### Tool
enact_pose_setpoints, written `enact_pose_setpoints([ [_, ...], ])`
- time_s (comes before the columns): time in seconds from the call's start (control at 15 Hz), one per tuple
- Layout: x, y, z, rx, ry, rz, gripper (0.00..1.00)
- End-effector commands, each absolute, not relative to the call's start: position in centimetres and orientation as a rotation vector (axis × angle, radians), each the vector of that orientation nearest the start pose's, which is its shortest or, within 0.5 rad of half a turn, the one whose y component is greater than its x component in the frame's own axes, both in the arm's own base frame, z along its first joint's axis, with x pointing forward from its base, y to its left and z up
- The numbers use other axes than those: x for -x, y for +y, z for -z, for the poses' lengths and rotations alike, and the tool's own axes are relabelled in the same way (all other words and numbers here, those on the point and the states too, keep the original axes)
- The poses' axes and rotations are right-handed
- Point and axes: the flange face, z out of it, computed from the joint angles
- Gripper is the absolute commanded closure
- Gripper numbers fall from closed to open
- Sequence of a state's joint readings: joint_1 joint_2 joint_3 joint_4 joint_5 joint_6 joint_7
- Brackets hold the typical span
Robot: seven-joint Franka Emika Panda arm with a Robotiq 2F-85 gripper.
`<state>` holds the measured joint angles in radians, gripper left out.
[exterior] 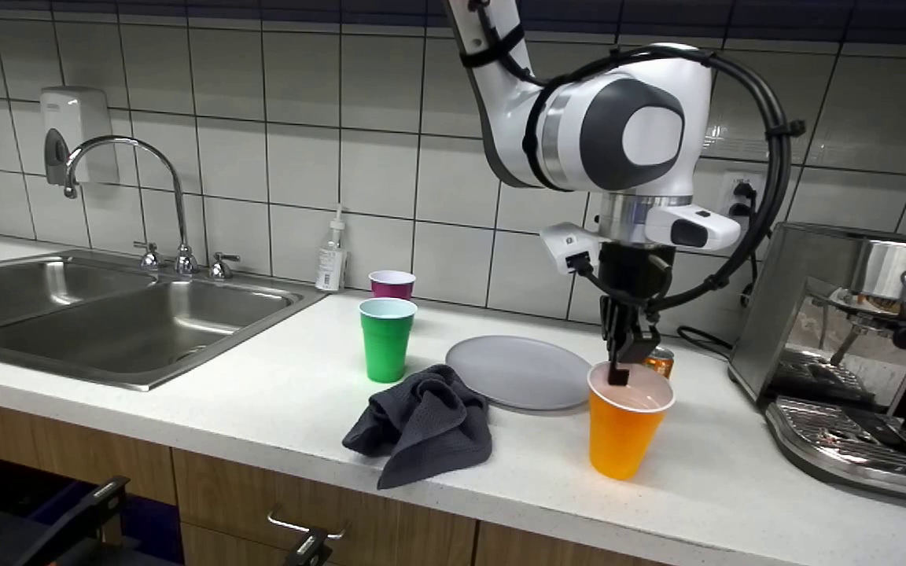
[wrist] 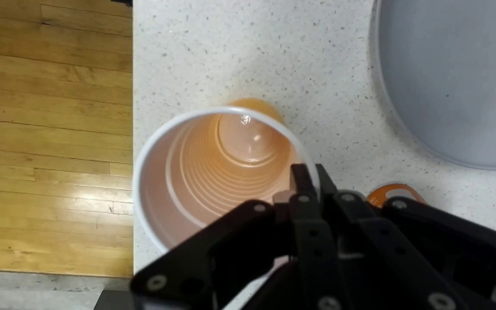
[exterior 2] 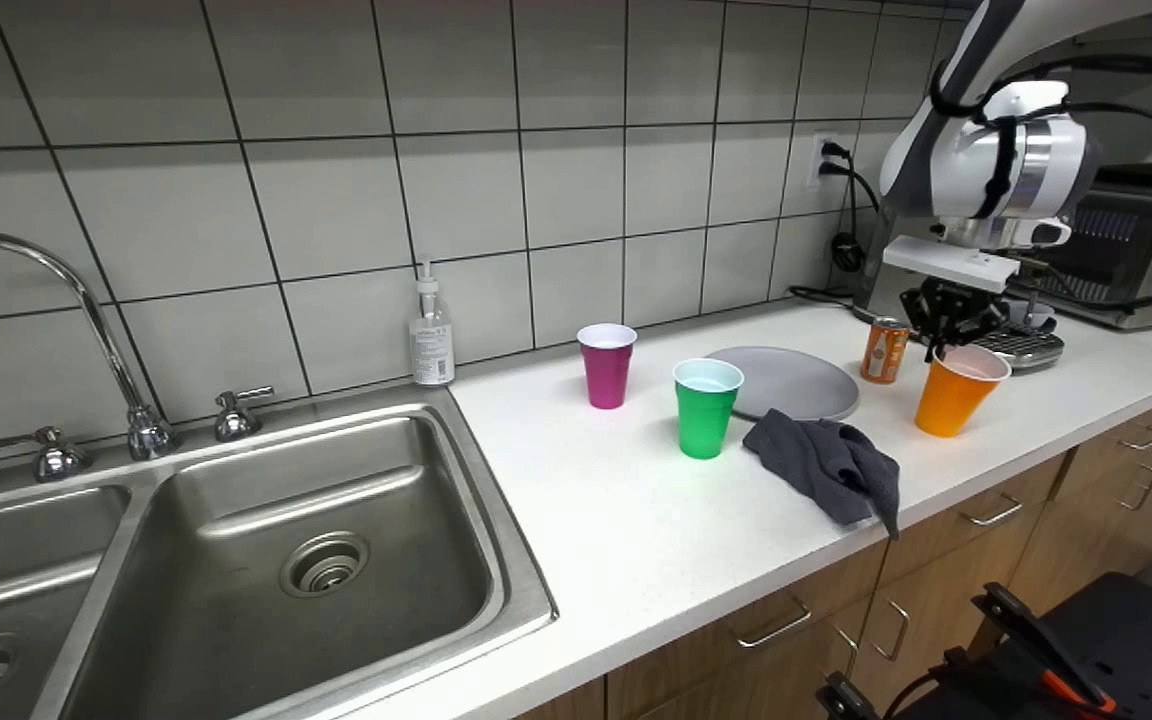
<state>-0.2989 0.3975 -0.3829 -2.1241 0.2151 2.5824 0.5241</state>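
Note:
My gripper (wrist: pixel 314 181) is shut on the wall of an orange cup (wrist: pixel 196 172) at its white rim, one finger inside and one outside. The cup looks empty within. In both exterior views the orange cup (exterior: pixel 622 440) leans, its mouth tipped to the right; whether its base touches the counter I cannot tell. An orange can (exterior 2: pixel 884 350) stands close behind the gripper, partly hidden by the fingers in the wrist view. A grey plate (exterior: pixel 516 369) lies beside the cup. Left of these are a crumpled dark cloth (exterior: pixel 429 432), a green cup (exterior: pixel 387 346) and a purple cup (exterior 2: pixel 606 370).
A double steel sink (exterior 2: pixel 326 480) with a tall faucet occupies the left. Near the tiled wall stands a clear pump bottle (exterior: pixel 332 255). To the right is a coffee machine (exterior: pixel 854 330). The counter's front edge runs close to the orange cup.

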Motion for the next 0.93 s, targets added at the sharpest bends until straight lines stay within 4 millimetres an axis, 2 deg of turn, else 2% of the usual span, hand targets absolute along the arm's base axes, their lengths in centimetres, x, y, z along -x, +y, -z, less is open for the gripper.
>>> enact_pose_setpoints([
  [0.0,-45.5,-36.6,-25.8,2.486,1.962,0.192,0.99],
  [0.4,-46.7,-35.0,-27.9,2.525,1.903,0.246,0.99],
  [0.87,-48.6,-33.2,-30.0,2.647,1.800,0.287,0.99],
])
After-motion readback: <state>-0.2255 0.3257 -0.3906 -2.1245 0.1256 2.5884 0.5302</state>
